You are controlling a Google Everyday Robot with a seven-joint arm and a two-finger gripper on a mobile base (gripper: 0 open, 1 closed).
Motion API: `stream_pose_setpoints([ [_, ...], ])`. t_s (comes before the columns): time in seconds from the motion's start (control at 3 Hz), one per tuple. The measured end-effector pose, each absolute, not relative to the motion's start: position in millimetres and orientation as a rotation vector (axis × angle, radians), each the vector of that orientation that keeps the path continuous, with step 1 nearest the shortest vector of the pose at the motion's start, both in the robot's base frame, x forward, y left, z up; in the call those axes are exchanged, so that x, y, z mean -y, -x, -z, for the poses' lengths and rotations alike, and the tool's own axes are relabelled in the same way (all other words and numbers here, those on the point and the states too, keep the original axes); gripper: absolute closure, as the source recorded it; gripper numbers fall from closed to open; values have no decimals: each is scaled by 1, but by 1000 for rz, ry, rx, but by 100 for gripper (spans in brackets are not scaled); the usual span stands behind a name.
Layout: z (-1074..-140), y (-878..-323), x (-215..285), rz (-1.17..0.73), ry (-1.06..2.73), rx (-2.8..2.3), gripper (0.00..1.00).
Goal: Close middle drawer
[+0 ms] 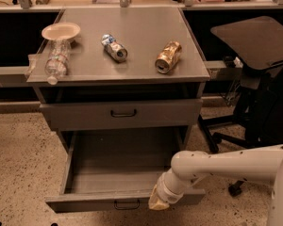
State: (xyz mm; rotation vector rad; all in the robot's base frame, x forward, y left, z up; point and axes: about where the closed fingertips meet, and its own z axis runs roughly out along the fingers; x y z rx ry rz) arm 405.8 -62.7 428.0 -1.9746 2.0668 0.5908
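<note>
middle drawer (114, 172) pulled out | hand (158, 202) at its front edge, right side

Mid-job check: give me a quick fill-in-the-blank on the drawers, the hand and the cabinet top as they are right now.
1. The middle drawer is not closed but ___.
2. The hand is at that drawer's ___ panel, beside the handle.
3. The drawer above is fully ___.
4. The plastic bottle lies on its ___ on the cabinet top.

Missing words: open; front; closed; side.
</note>
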Motion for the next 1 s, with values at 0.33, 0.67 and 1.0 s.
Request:
stream_pose_setpoints([
  [0.33, -428, -414, 65, -538, 1973, -2056, 100],
  [0.67, -429, -426, 69, -462, 1962, -2050, 100],
  [1.0, -432, -440, 72, -384, 1925, -2028, 100],
])
